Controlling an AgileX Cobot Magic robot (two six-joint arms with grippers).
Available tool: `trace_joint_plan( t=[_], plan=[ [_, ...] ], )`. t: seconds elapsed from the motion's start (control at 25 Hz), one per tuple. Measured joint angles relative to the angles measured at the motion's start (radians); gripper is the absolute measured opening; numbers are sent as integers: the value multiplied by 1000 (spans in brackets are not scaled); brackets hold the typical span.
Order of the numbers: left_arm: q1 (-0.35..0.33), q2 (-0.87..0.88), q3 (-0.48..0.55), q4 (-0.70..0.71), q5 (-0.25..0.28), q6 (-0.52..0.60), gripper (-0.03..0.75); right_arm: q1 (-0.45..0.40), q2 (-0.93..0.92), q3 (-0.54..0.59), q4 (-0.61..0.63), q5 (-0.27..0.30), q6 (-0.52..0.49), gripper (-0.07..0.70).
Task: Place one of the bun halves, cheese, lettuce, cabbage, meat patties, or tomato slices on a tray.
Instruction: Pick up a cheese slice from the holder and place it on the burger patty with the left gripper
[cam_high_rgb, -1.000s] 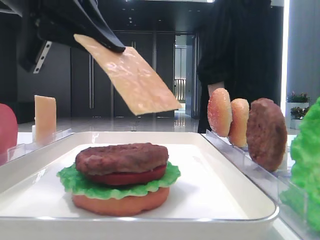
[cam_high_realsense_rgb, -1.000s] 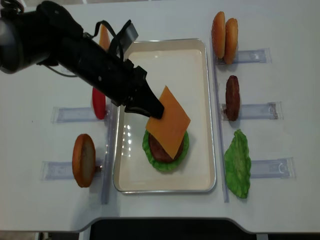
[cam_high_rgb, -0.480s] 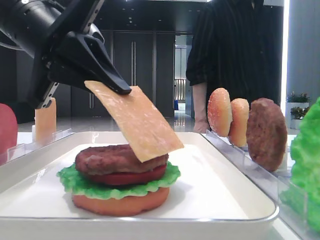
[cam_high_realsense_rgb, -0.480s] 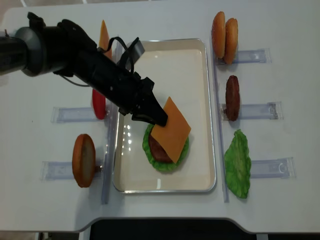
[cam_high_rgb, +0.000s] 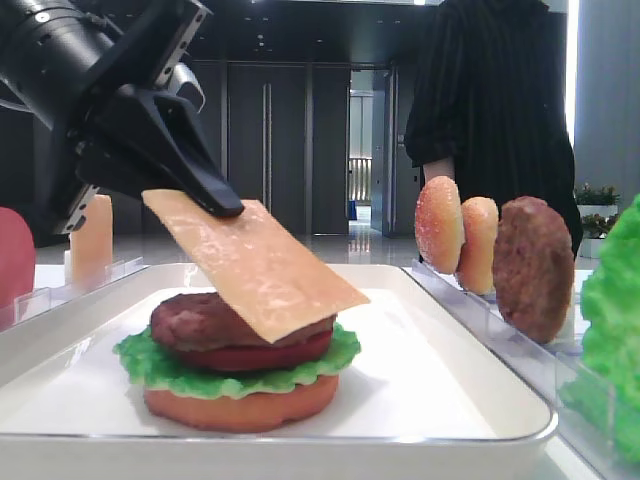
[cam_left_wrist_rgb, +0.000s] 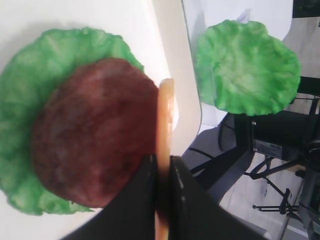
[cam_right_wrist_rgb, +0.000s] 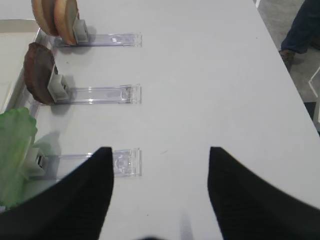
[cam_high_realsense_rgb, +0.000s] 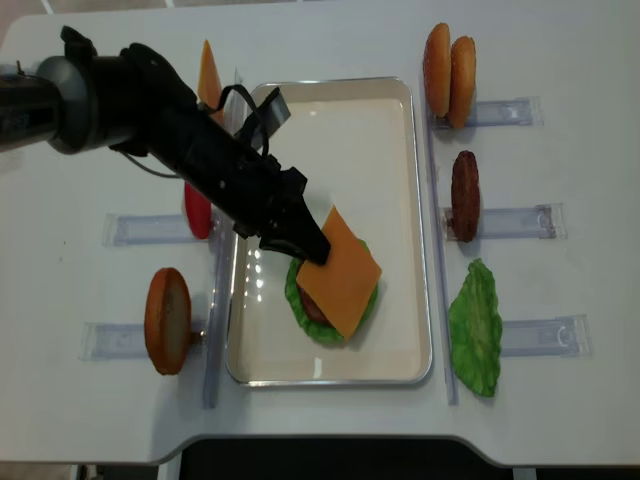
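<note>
My left gripper (cam_high_rgb: 225, 208) (cam_high_realsense_rgb: 318, 252) (cam_left_wrist_rgb: 162, 170) is shut on one edge of the cheese (cam_high_rgb: 255, 270) (cam_high_realsense_rgb: 345, 265), a pale orange square slice. The slice hangs tilted, its lower part over the meat patty (cam_high_rgb: 200, 320) (cam_left_wrist_rgb: 90, 155); whether it touches I cannot tell. The patty tops a stack of tomato slice (cam_high_rgb: 270, 355), lettuce (cam_high_rgb: 150, 365) and flat bun half (cam_high_rgb: 240, 410) on the white tray (cam_high_rgb: 430, 400) (cam_high_realsense_rgb: 340, 130). My right gripper (cam_right_wrist_rgb: 160, 150) stands open over bare table on the right, holding nothing.
Clear holders right of the tray carry two bun halves (cam_high_realsense_rgb: 450, 62), a patty (cam_high_realsense_rgb: 465, 195) and a lettuce leaf (cam_high_realsense_rgb: 475, 325). Holders on the left carry a cheese slice (cam_high_realsense_rgb: 208, 75), a tomato slice (cam_high_realsense_rgb: 197, 210) and a bun half (cam_high_realsense_rgb: 167, 320). A person (cam_high_rgb: 490, 100) stands behind the table.
My left gripper has come down toward the stack with the cheese. The slice has sunk from well above the patty to just over it and lies flatter.
</note>
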Motion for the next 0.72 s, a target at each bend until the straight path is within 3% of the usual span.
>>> trace_joint_plan(
  t=[0.72],
  plan=[
    [0,0,0,85,-60,-73,32,0,0,0,0,0,0,400]
  ],
)
